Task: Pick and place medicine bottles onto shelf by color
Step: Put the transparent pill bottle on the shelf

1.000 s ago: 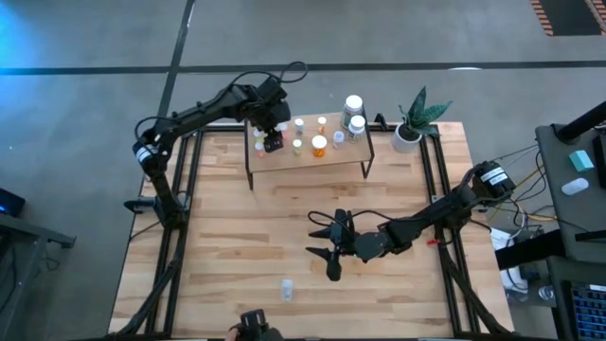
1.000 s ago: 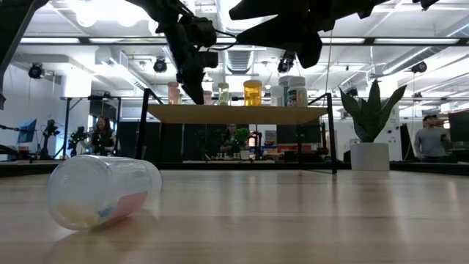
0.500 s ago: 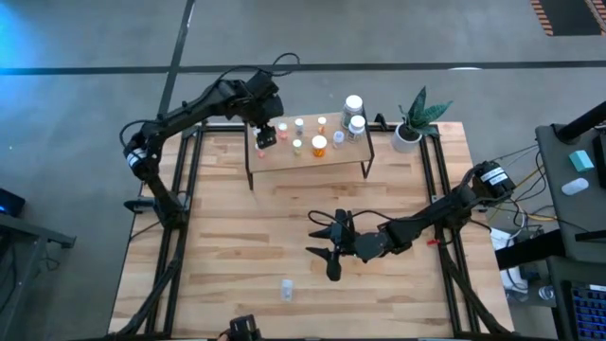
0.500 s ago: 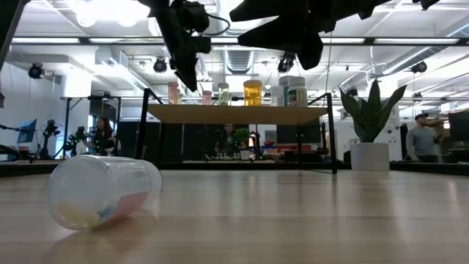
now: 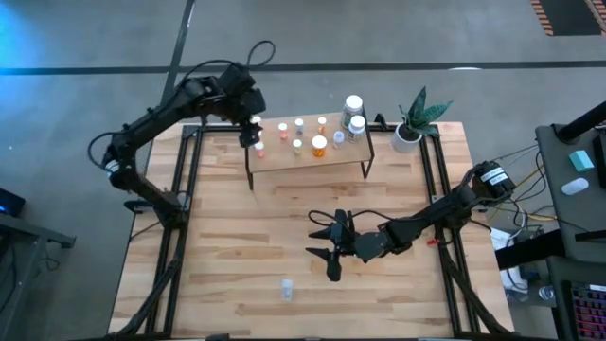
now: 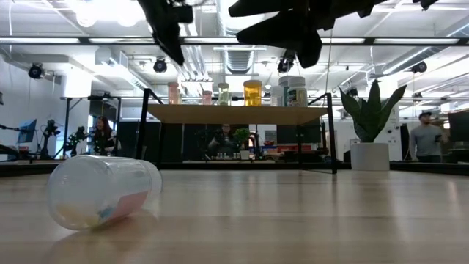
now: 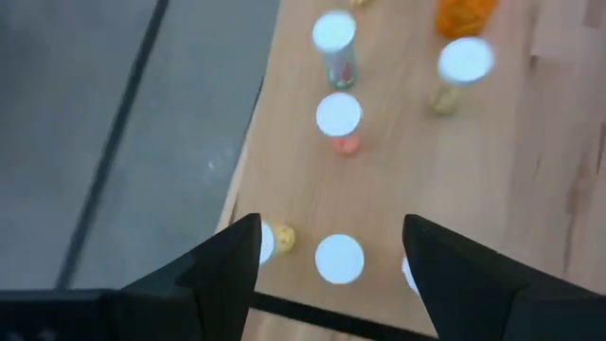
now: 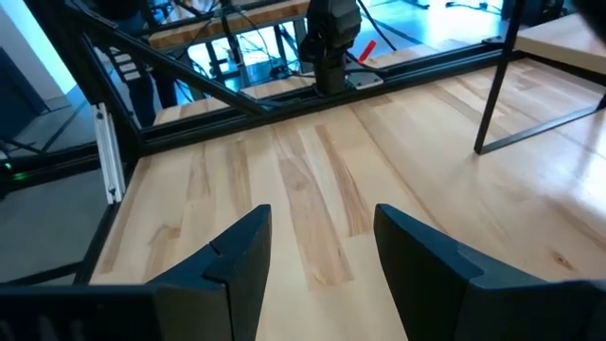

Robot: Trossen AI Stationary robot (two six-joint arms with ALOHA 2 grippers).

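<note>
The shelf (image 5: pixel 308 159) stands at the table's far side and carries several medicine bottles: small white-capped ones (image 5: pixel 297 145), an orange one (image 5: pixel 319 144) and two larger white-capped ones (image 5: pixel 355 114). In the low view they stand in a row (image 6: pixel 253 92) on its board (image 6: pixel 238 114). One clear bottle (image 5: pixel 285 289) lies on its side near the table's front edge (image 6: pixel 102 191). My left gripper (image 5: pixel 252 131) hovers open above the shelf's left end; its wrist view looks down on white caps (image 7: pixel 338 116). My right gripper (image 5: pixel 322 250) stands open and empty over the table's middle.
A potted green plant (image 5: pixel 417 118) stands at the far right corner beside the shelf. Bare wood planks (image 8: pixel 312 180) stretch between the shelf and the lying bottle. People show in the room beyond the table (image 6: pixel 431 139).
My left gripper has risen from the shelf's left end and drawn back toward the table's far left corner, staying open with nothing in it. The bottles on the shelf have kept their places.
</note>
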